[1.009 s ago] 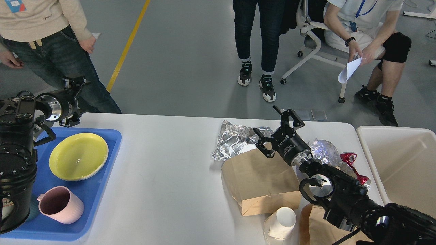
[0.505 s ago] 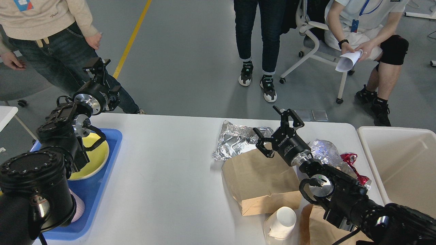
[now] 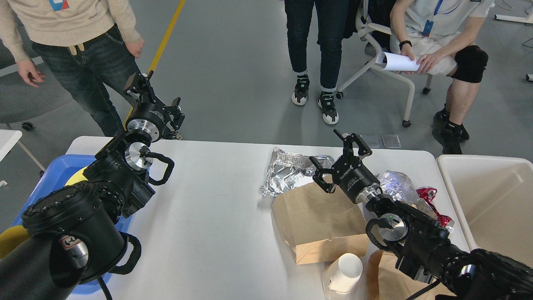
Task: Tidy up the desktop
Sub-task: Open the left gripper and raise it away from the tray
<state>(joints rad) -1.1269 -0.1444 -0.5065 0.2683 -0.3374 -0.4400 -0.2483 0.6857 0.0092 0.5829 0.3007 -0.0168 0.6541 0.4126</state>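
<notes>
White lettering on the right arm's wrist housing [image 3: 352, 179] reads roughly "DUOROID"; nothing else is legible.

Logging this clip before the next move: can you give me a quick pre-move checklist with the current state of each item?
1. Right gripper jaws open, empty: ok.
2. Right gripper over the foil and brown paper bag, not touching: cannot tell.
3. Left gripper jaws open, empty: ok.
4. Beige bin has room: ok.
5. Desktop free of trash: not ok; foil, bag and white cup remain.
</notes>
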